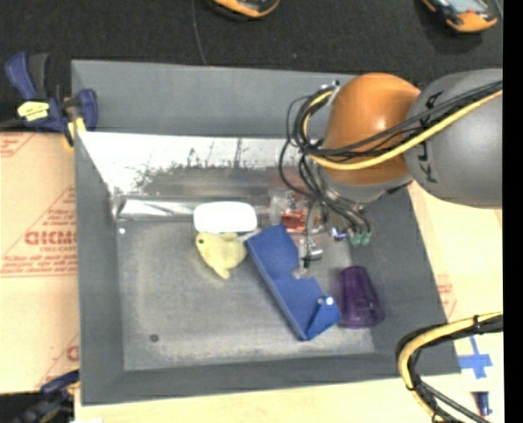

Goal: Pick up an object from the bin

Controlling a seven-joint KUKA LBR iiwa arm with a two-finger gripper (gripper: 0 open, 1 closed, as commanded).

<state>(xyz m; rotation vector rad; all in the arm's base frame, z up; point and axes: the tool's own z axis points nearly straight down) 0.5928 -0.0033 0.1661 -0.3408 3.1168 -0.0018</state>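
Grey metal bin [99, 263] took up most of the view. The arm [460, 148] came in from the right over its back right part, with an orange cover [371, 113] and a bundle of black and yellow cables at the wrist. The biggest loose item was a long blue flat box [283, 285], lying diagonally on the floor right of centre, upper end toward the back wall, lower end toward the front right. A white oval lump [224, 217] sat near the back wall left of the box's upper end. A crumpled pale yellow piece [219, 256] was touching it just in front. A purple translucent piece [358, 296] lay just right of the box's lower end. The gripper [310, 252] hung below the orange cover, right over the upper right edge of the blue box; contact not clear. Couldn't make out whether the pincer was apart or together, and saw nothing held in it. A small red bit [290, 219] sat by the back wall, beside the gripper.
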